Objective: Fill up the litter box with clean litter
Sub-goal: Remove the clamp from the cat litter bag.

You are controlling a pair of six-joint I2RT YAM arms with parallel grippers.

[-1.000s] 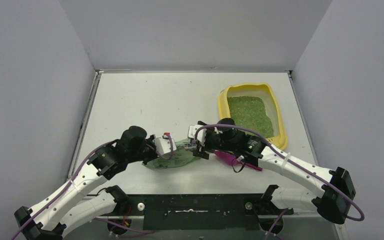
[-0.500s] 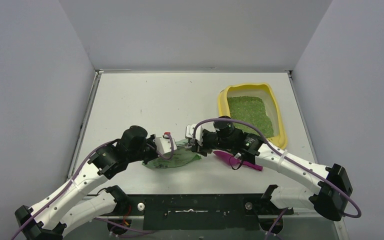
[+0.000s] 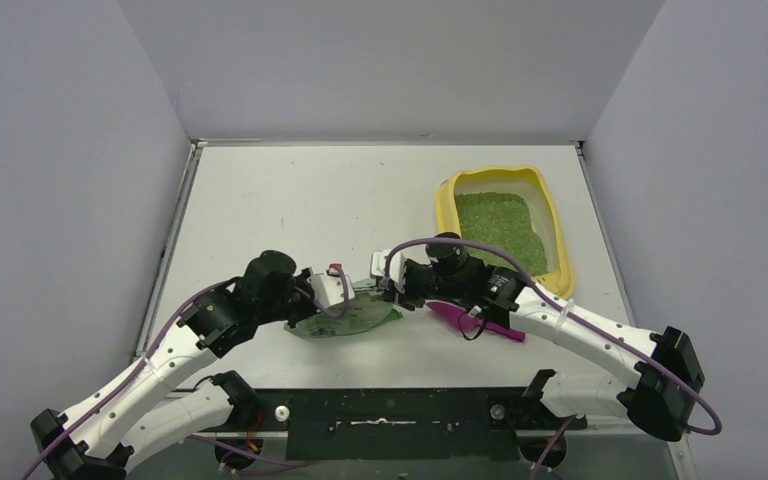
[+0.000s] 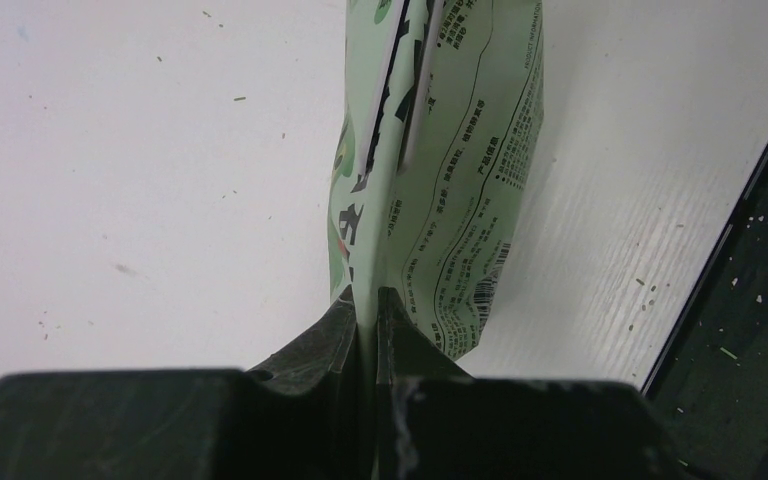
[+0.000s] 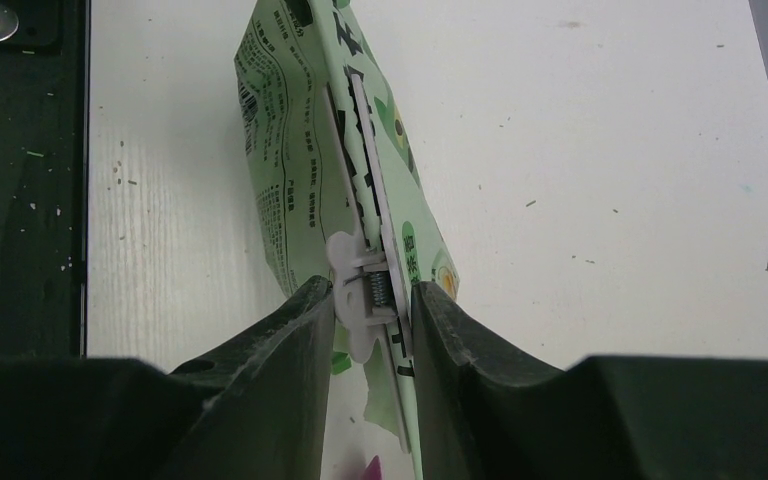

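The litter box (image 3: 445, 212), holding the clean litter (image 3: 500, 228), sits by the far right edge of the surface (image 3: 290, 210), whose far left lies open. Near the front edge, the left pincer (image 4: 368, 300) is clamped on the green bag (image 4: 450, 200). The right pincer (image 5: 373, 300) squeezes the white clip (image 5: 360, 285) on it, with a magenta scoop (image 3: 455, 317) just beside.

A white clip (image 5: 365, 290) sits on the light-green bag (image 4: 460, 200) near a magenta scoop (image 3: 454, 317).

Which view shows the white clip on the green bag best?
The right wrist view: the right gripper grips the white clip close up, spring visible. The left wrist view shows only its bars edge-on; the top view hardly shows it.
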